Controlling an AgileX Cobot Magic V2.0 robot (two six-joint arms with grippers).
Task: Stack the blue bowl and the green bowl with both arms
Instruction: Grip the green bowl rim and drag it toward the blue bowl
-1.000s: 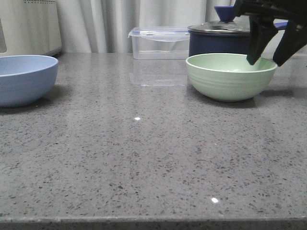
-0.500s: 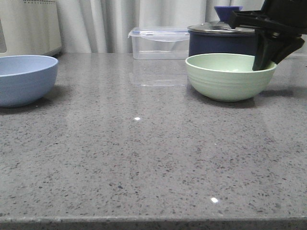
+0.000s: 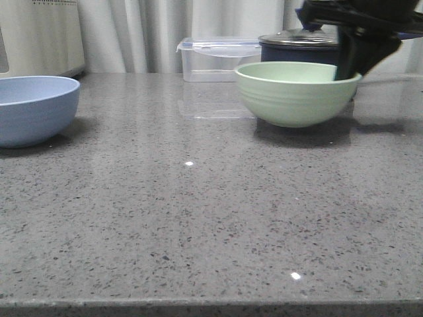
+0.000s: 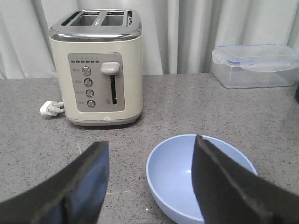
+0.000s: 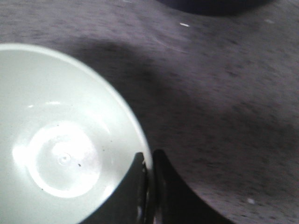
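Note:
The pale green bowl (image 3: pixel 296 92) hangs a little above the grey counter at the back right, its shadow under it. My right gripper (image 3: pixel 353 63) is shut on its right rim, one finger inside and one outside; in the right wrist view the gripper (image 5: pixel 150 163) pinches the rim of the green bowl (image 5: pixel 56 140). The blue bowl (image 3: pixel 33 109) stands on the counter at the far left. In the left wrist view my left gripper (image 4: pixel 150 161) is open and empty above the blue bowl (image 4: pixel 191 179), apart from it. The left arm does not show in the front view.
A navy lidded saucepan (image 3: pixel 297 47) and a clear lidded box (image 3: pixel 218 58) stand behind the green bowl. A cream toaster (image 4: pixel 96 70) with a white plug (image 4: pixel 49 108) stands behind the blue bowl. Curtains close the back.
My right gripper closed on the green bowl's rim, then lifted the bowl off the counter and carried it a little to the left. The blue bowl has not moved.

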